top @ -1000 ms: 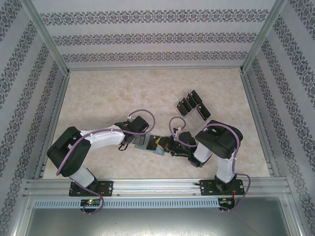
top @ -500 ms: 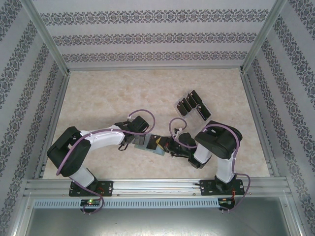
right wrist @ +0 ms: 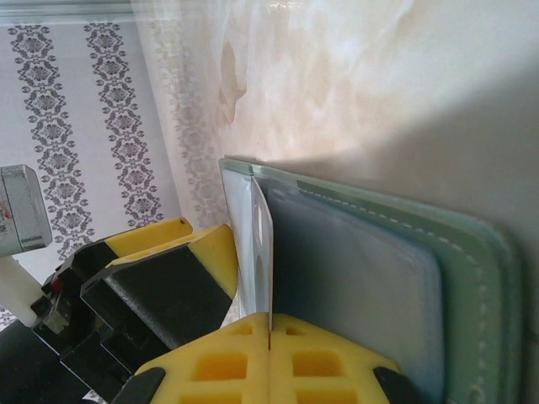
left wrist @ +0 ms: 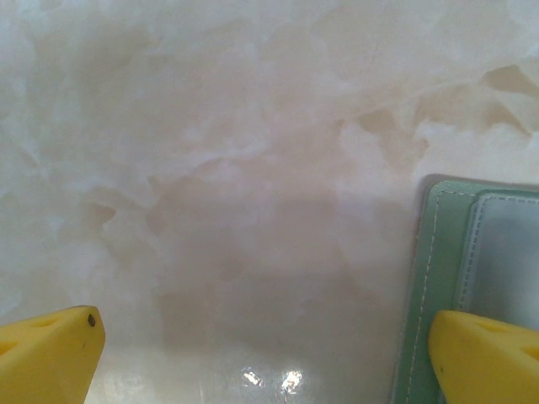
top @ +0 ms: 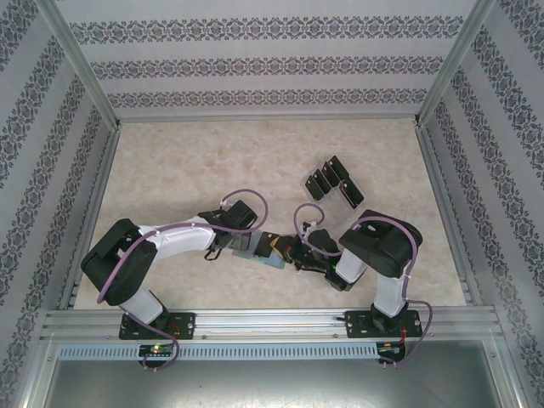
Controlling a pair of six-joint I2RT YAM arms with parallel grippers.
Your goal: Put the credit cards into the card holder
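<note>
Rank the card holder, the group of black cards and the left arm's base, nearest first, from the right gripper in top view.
1. The card holder, just left of the right gripper.
2. The group of black cards, farther back, slightly right.
3. The left arm's base, near edge, far left.

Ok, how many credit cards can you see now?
6: five black cards grouped far right on the table, one card held edge-on by the right gripper against the card holder. More may hide inside it.

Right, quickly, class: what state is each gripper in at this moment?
The left gripper is open, holding nothing.
The right gripper is shut on a credit card, at the card holder.
</note>
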